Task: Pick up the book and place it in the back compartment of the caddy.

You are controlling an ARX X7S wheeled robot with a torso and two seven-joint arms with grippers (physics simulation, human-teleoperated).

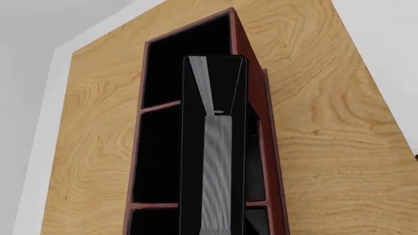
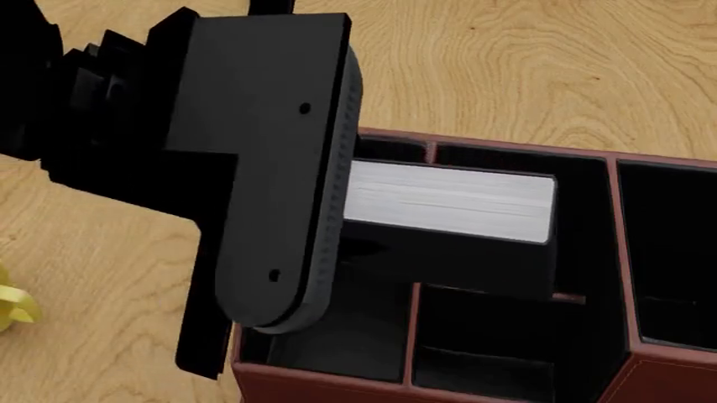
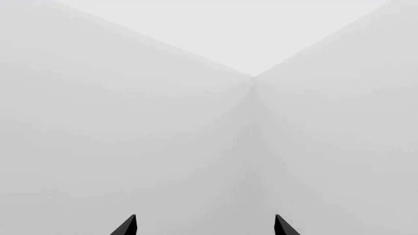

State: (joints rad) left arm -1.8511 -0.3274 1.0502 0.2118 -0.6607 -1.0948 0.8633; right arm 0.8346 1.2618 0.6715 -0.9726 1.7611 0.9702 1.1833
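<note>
Book's (image 2: 448, 200) held end behind left arm (image 2: 269, 168)

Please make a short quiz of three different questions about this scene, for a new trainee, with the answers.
1. True or false: the book is lying flat on the wooden table.
2. Which gripper holds the book? A) left B) right C) neither
3. Fill in: the right gripper faces only plain pale ____.

Key
1. False; it is held over the caddy, page edges up.
2. A; the left gripper is clamped on it.
3. Walls; its fingertips are apart and hold nothing.
</note>
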